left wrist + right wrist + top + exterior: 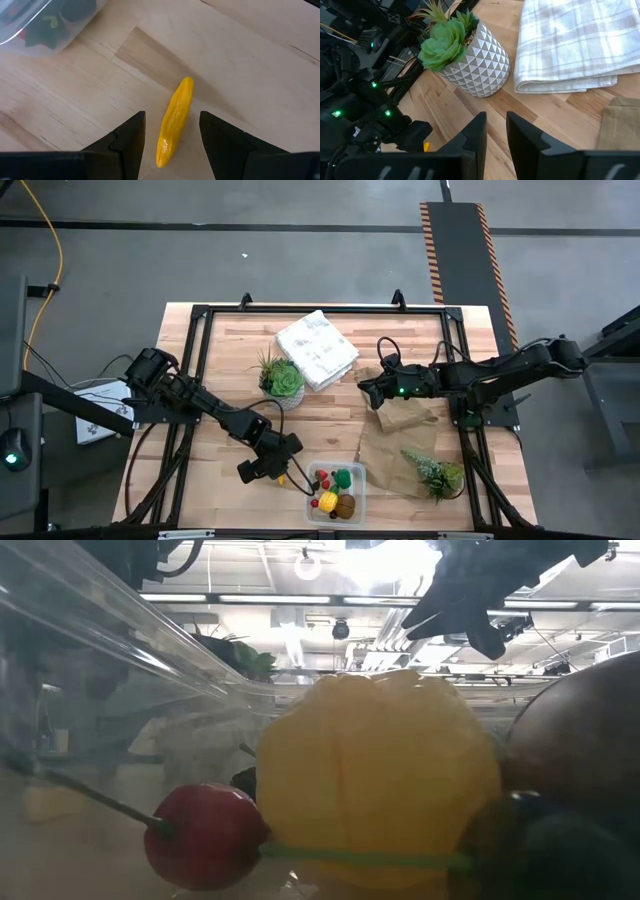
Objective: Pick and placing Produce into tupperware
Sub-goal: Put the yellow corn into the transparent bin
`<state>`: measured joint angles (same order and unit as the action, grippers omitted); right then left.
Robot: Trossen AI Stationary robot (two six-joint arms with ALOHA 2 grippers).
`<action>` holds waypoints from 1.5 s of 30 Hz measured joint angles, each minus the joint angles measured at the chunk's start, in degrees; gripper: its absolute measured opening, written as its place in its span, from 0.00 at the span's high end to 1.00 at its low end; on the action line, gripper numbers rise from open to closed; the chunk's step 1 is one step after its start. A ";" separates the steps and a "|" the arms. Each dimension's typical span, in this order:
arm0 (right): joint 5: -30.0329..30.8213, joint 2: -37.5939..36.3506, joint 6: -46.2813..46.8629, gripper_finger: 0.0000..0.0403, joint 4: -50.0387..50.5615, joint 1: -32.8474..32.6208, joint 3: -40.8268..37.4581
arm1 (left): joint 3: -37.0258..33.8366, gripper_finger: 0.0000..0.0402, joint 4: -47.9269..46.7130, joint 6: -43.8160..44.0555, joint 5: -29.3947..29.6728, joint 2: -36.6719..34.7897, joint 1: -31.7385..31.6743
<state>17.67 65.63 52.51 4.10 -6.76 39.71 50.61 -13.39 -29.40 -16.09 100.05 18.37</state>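
produce left to move: a yellow stick (174, 121) lay flat on the counter (260, 55) beside the tupperware (337, 491), between my left gripper (172, 131) jaws, spread wide. it looked light, stiff, slick; i'd pinch mid-length.

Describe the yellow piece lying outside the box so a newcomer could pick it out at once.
Start at the small clear plastic box at the wooden table's near edge. Just to its left, between the left tool's open fingers, lies a slim yellow stick-shaped toy. It alone lies on bare wood; the other toys sit inside the box.
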 joint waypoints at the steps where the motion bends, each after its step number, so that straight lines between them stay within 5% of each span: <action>1: 0.02 0.00 0.02 0.85 0.00 0.00 -0.01 | 0.00 0.56 0.00 -0.20 0.01 0.00 0.00; 31: 0.32 -0.02 -0.02 0.85 1.00 0.00 -0.03 | 0.02 0.56 0.05 -0.38 0.67 1.90 0.00; 45: 0.81 -0.02 -0.02 0.85 1.28 -0.01 -0.03 | 0.02 0.87 -0.08 -0.33 0.17 1.90 0.00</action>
<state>18.48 65.60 52.49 5.38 -6.77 39.68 50.63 -13.47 -29.74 -15.92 101.95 18.37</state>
